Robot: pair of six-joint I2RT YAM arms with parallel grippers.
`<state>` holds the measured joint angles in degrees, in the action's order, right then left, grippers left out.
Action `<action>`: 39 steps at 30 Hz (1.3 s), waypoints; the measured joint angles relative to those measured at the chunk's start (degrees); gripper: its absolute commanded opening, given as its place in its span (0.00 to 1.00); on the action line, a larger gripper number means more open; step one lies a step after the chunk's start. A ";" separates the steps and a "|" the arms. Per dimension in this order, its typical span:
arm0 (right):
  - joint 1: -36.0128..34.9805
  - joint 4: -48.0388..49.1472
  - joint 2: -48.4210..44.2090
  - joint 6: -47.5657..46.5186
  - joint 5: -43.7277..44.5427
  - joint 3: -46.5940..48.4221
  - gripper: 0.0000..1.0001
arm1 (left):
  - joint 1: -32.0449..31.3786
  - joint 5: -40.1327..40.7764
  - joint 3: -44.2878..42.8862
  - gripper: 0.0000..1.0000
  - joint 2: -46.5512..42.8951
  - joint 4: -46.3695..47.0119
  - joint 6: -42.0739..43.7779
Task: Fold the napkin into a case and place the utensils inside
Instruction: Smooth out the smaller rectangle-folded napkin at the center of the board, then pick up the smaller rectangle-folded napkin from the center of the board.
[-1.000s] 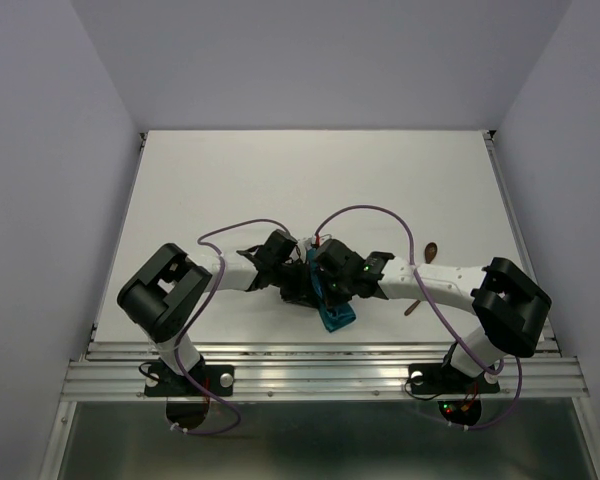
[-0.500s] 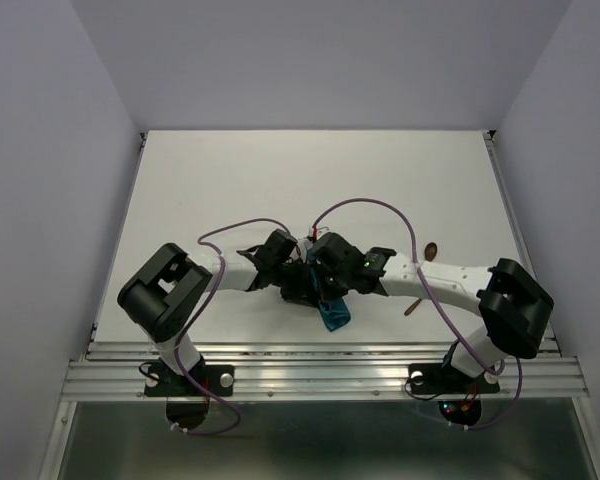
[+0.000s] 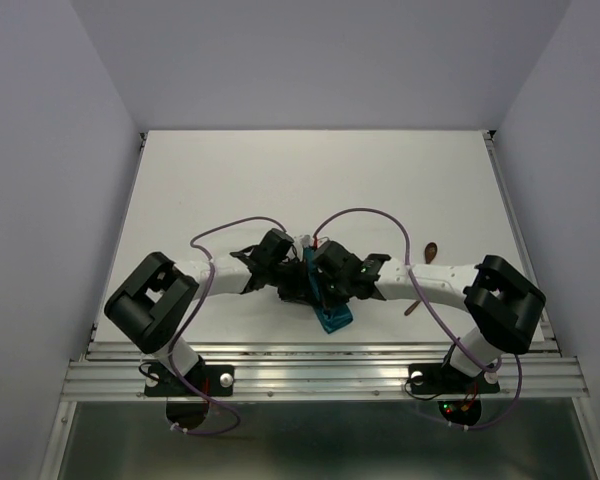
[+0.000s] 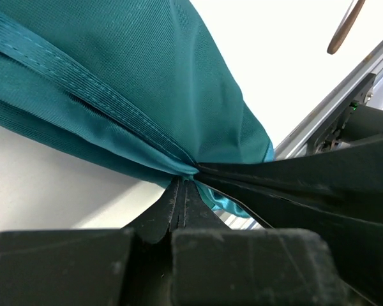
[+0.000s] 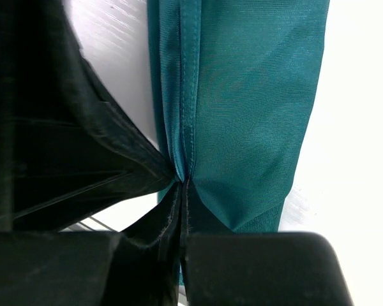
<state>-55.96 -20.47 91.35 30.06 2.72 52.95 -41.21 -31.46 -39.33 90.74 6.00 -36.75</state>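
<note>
The teal napkin [image 3: 333, 317] hangs bunched between my two grippers near the table's front edge, its lower end and a strip of its upper part showing in the top view. My left gripper [image 3: 296, 283] is shut on its hemmed edge, and the cloth [image 4: 134, 83] fills the left wrist view above the closed jaws. My right gripper [image 3: 320, 284] is shut on the napkin too, with the cloth [image 5: 242, 102] hanging straight from the closed jaws. The two grippers touch or nearly touch. One reddish-brown utensil [image 3: 427, 252] lies under the right arm, partly hidden. A thin brown utensil handle [image 4: 345, 29] shows in the left wrist view.
The metal rail [image 3: 320, 365] runs along the table's front edge just below the napkin. The white table [image 3: 310, 180] extends far behind the arms. Purple cables [image 3: 370, 215] loop over both arms.
The left arm's elbow has swung left and lower. Both grippers stay together, shut on the napkin, which hangs at about the same spot.
</note>
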 measured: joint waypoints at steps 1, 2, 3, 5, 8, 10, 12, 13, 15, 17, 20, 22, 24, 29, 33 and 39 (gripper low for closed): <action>0.00 0.26 0.04 0.13 -0.02 -0.28 0.10 | 0.00 0.00 0.00 0.00 -0.20 -0.11 -0.17; 0.00 0.31 0.11 0.13 -0.04 -0.33 0.12 | 0.02 0.00 0.00 0.00 -0.37 -0.24 -0.22; 0.00 0.46 0.22 0.31 -0.04 -0.44 0.17 | 0.00 0.00 0.00 0.00 -0.61 -0.35 -0.26; 0.00 0.59 0.26 0.37 -0.11 -0.44 0.25 | 0.00 0.00 0.13 0.00 -1.33 -0.66 -0.44; 0.00 0.96 0.24 0.39 -0.07 -0.44 0.33 | 0.02 0.02 0.48 0.00 -3.02 -2.01 -0.55; 0.00 1.18 0.13 0.42 -0.07 -0.44 0.38 | 0.02 0.11 0.48 0.00 -4.72 -3.52 -0.61; 0.00 1.20 -0.15 0.39 -0.07 -0.44 0.38 | 0.07 0.26 0.48 0.00 -6.69 -5.05 -0.50; 0.00 1.20 -0.42 0.39 -0.07 -0.44 0.39 | 0.09 0.35 0.48 0.00 -7.50 -5.97 -0.42; 0.00 1.20 -1.01 0.39 -0.04 -0.44 0.39 | 0.85 0.74 0.48 0.00 -9.62 -8.74 0.44; 0.00 1.20 -1.70 0.37 0.02 -0.44 0.40 | 2.32 1.18 0.48 0.00 -11.45 -11.34 1.29; 0.00 1.16 -2.12 0.26 0.33 -0.28 0.50 | 7.15 1.77 0.48 0.00 -13.81 -14.86 2.84; 0.00 1.22 -2.12 0.04 0.59 -0.13 0.55 | 10.93 2.27 0.48 0.00 -15.06 -16.33 3.41; 0.00 1.11 -2.12 -0.15 1.07 -0.07 0.56 | 14.12 3.08 0.48 0.00 -16.13 -17.20 3.65; -0.79 -0.61 -1.95 -1.01 3.93 2.19 0.56 | 19.39 4.11 0.42 0.00 -17.40 -18.03 3.63; -2.58 -1.38 -0.52 -2.27 6.71 5.55 0.67 | 21.68 4.79 0.17 0.00 -17.38 -18.08 3.61; -4.31 -2.36 5.31 -4.17 10.60 10.12 0.67 | 22.18 5.20 -0.39 0.00 -17.29 -18.08 3.74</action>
<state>-60.27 -22.83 96.66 25.89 13.32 63.07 -19.03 -26.26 -39.72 73.45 -12.08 -33.01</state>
